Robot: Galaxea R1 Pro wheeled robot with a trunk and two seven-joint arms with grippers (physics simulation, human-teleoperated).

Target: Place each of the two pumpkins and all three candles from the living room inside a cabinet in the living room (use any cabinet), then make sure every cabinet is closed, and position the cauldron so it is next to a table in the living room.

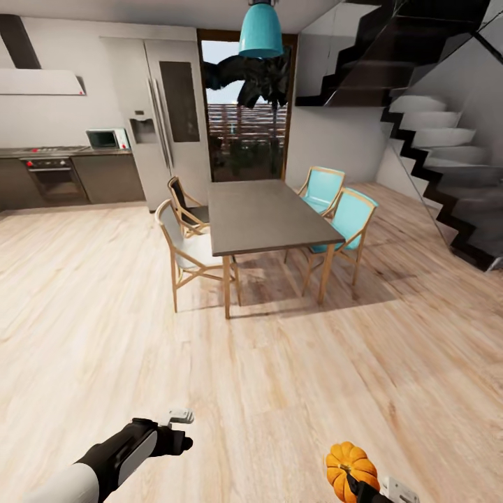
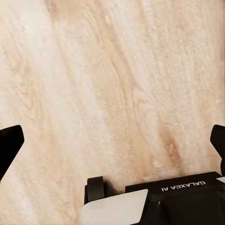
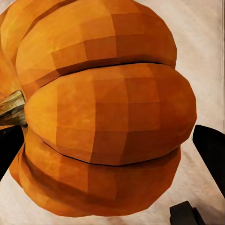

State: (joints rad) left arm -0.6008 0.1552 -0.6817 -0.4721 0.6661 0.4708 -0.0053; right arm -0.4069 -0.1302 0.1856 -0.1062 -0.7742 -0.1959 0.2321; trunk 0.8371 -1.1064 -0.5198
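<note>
Left arm (image 1: pixel 119 457) at 7 o'clock in head view, forearm angled up toward 1 o'clock, low over bare plank floor (image 1: pixel 84 314). Left gripper (image 1: pixel 183 426) empty; in left wrist view fingertips (image 2: pixel 10 143) sit wide apart at either edge, nothing but floor between, so jaws spread. Ahead at 12 o'clock: grey dining table (image 1: pixel 269 216) with four chairs, not the task's table. Kitchen units at 10 o'clock, stairs at 2 o'clock. Pumpkin (image 1: pixel 351 469) at 5 o'clock, carried off the floor in right gripper (image 1: pixel 367 489). In right wrist view, pumpkin (image 3: pixel 103 112) close against camera, stem (image 3: pixel 11 108) out to one side, dark fingertips (image 3: pixel 212 150) flanking the ribbed belly, clamped across it. Probably light and rigid; rounded ribs likely slippery, so hold across the widest part, never the stem. Right arm mostly out of frame, pose unclear. No living-room cabinet seen; likely in transit.
</note>
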